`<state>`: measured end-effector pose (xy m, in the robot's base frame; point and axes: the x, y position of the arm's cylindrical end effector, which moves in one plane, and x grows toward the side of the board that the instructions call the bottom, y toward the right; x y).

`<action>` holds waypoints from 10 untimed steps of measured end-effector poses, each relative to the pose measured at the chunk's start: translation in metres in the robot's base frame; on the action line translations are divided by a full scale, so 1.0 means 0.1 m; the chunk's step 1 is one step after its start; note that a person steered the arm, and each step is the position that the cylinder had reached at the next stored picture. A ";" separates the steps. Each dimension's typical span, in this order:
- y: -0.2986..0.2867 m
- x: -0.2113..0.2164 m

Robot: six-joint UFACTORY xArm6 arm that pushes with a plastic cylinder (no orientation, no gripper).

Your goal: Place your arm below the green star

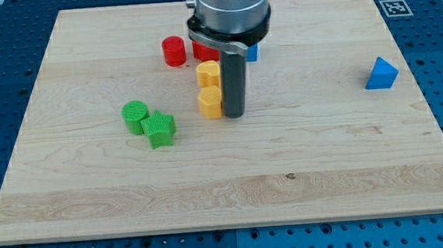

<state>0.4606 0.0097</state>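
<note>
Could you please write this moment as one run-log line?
my tip: beside lower yellow block, on its right | green star: to tip's left, touching green cylinder | status: not yet below star

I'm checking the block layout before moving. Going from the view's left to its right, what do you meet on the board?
Green cylinder → green star → red cylinder → yellow blocks → my tip, just right of them → blue triangular block.

A lower yellow block [210, 103] sits just beside my tip [234, 115] on the view's left, with an upper yellow block [208, 72] above it. A red cylinder [173, 51] lies up-left, a green cylinder [135, 114] farther left, and a blue wedge [381, 74] well right.
</note>
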 end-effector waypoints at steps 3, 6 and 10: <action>0.53 -0.14; 2.22 0.69; 1.81 1.49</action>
<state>0.6092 0.1902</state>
